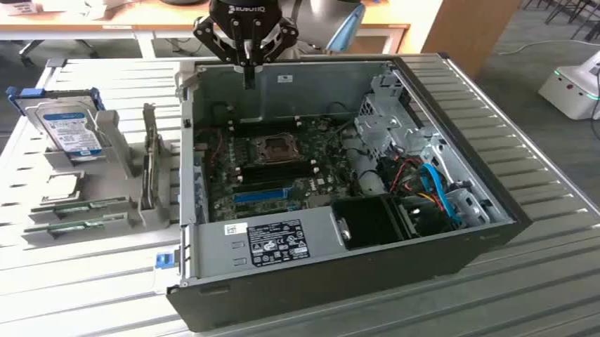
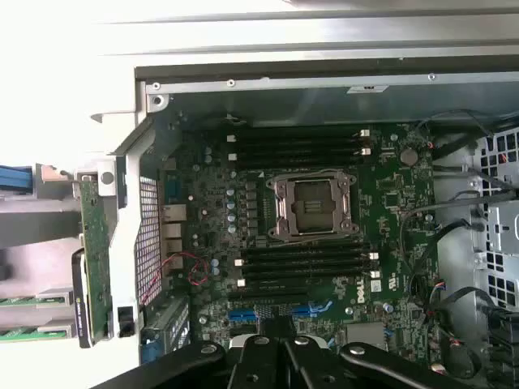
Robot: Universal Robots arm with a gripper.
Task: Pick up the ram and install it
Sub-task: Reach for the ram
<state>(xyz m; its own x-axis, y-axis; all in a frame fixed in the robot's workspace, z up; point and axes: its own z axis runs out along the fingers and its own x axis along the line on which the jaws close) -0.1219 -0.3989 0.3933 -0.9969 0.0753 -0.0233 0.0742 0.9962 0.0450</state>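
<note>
Above the far wall of the open computer case (image 1: 328, 210), the gripper (image 1: 249, 83) hangs with its two fingers pressed together and nothing between them. In the exterior view we see it poised over the rim of the case, its tip just inside. That view also takes in the ribbed metal table (image 1: 525, 281) and, outside the case on the exterior view's left, a grey holder (image 1: 103, 232). The holder carries the hard drive (image 1: 70, 130) standing up at its far end. Nearer the camera lies the ram (image 1: 80, 206), flat in the holder, with a second green stick (image 1: 77, 226) just beside it. The ram is well apart from the gripper, beyond the case's side wall.

From the wrist view we look straight down into the case. There we can read the motherboard (image 2: 389, 203) closely: the bare processor socket (image 2: 312, 207) sits between two banks of black memory slots (image 2: 304, 263). The closed fingers (image 2: 268, 356) show as dark metal at the edge. At the margin outside the case wall we catch the ends of the ram (image 2: 32, 300) and its twin (image 2: 28, 332).
</note>
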